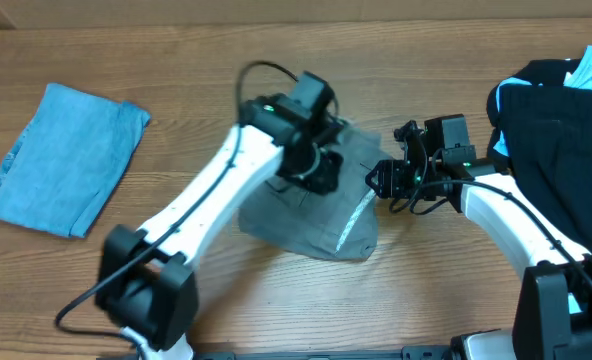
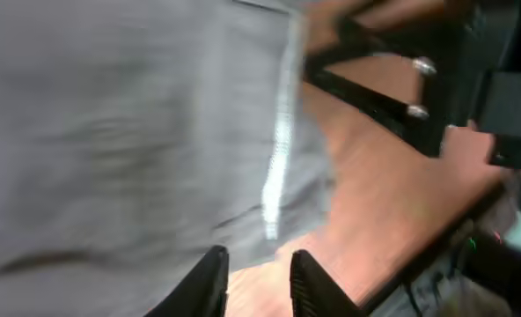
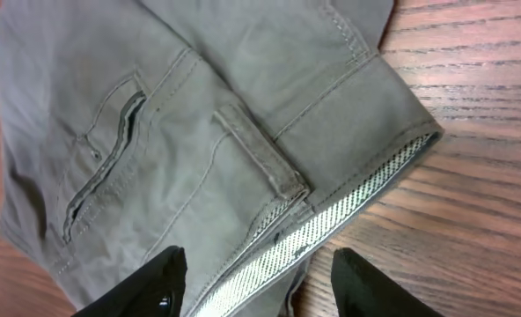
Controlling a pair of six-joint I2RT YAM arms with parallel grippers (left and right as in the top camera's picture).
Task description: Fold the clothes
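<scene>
The grey garment (image 1: 306,225) sat folded mid-table (image 1: 226,40), half under the left arm. There was a folded blue cloth (image 1: 66,160) well off to the left and a black pile (image 1: 556,130) at the right edge. The left hand (image 2: 256,286) hung well above the garment's middle. Its fingers were a little apart with nothing between them, as far as the blurry wrist view showed. The right hand (image 3: 260,291) was partly open just over the waistband (image 3: 357,132), pinching nothing.

What worried me was how close the right hand sat to the cloth. If it pulled away low or sideways, a finger could've snagged the belt loop (image 3: 260,151) or the waistband lip and dragged the fold open. The top layer looked loose at that corner, with the lining showing, so it wouldn't have taken much. The two hands were also near each other over the same bundle, so a careless retreat could've knocked them together. And if the bundle got shoved toward the black pile, I reckon it might've skewed or slid apart rather than kept its shape.
</scene>
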